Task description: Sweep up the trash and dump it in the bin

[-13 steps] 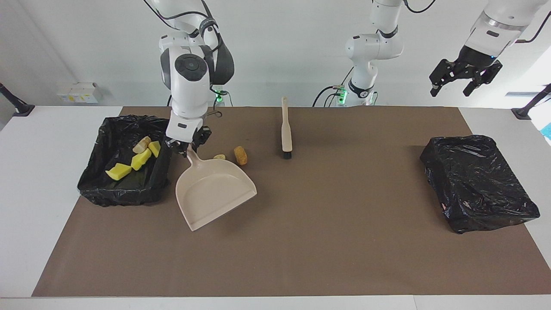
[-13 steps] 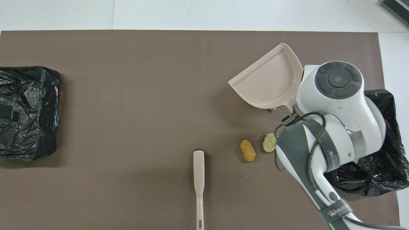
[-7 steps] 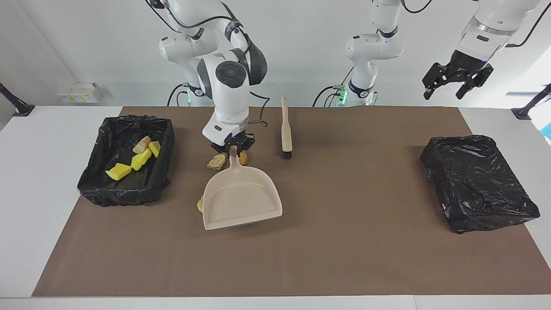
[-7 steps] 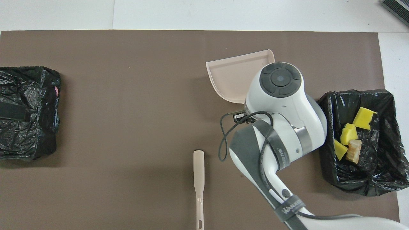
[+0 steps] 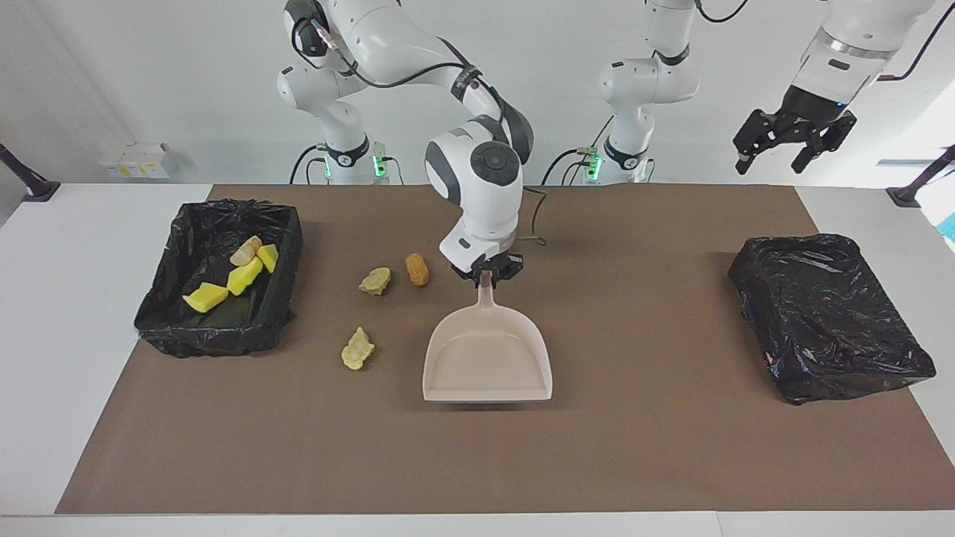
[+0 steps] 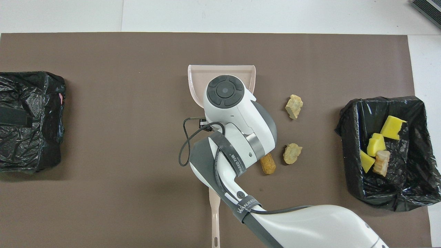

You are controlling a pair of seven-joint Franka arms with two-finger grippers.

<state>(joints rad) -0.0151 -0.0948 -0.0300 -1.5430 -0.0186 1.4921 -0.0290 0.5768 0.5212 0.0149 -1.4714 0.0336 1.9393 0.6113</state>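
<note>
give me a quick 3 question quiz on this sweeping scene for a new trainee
1. True or false: the right gripper grips the dustpan by its handle.
2. How many trash lumps lie on the brown mat, outside the open bin? A) one B) three C) five
3. Fill in: the left gripper waits in the air, holding ____.

Key
1. True; the pan is empty.
2. B: two pale tan lumps and the orange-brown lump. Four more lumps lie in the bin.
3. Nothing; its fingers are spread.
</note>
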